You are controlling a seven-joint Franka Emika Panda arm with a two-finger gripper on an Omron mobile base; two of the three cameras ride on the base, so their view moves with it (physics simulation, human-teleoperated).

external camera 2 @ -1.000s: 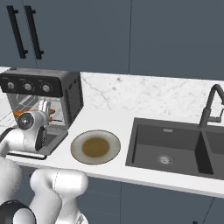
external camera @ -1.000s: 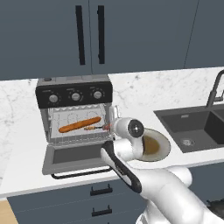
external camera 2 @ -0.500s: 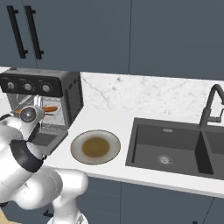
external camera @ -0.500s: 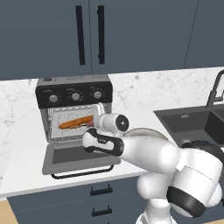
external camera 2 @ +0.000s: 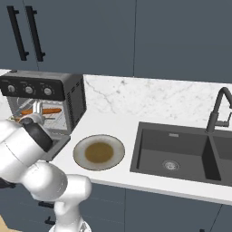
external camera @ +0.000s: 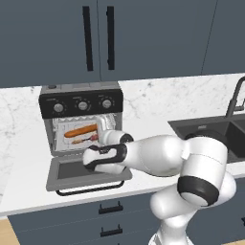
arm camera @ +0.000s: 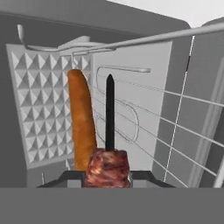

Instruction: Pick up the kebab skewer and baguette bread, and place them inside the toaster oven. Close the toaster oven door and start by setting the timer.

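White marble-patterned table (external camera 2: 118, 118): carries a round grey plate with brown centre (external camera 2: 99, 152), at 9 o'clock of a dark rectangular sink basin (external camera 2: 172, 150). Black curved faucet (external camera 2: 219, 108) at the basin's 2 o'clock. Dark blue upper cabinets (external camera: 158, 38) with black bar handles (external camera: 98, 38) at 12 o'clock.

You get even, shadowless rendered light in both base views: no glare, no hot spots, only a faint soft shade under the toaster oven door (external camera: 88, 173) below the gripper (arm camera: 107, 175). The marble counter (external camera 2: 136, 106) beyond the gripper reads bright and flat; the cabinets (external camera: 143, 38) above it stay uniformly dark. Your hand view is paler and greyish, sharp throughout, with the kebab skewer (arm camera: 108, 153) right at the lens looking coarse and pixelated. Straight lines stay straight at the edges.
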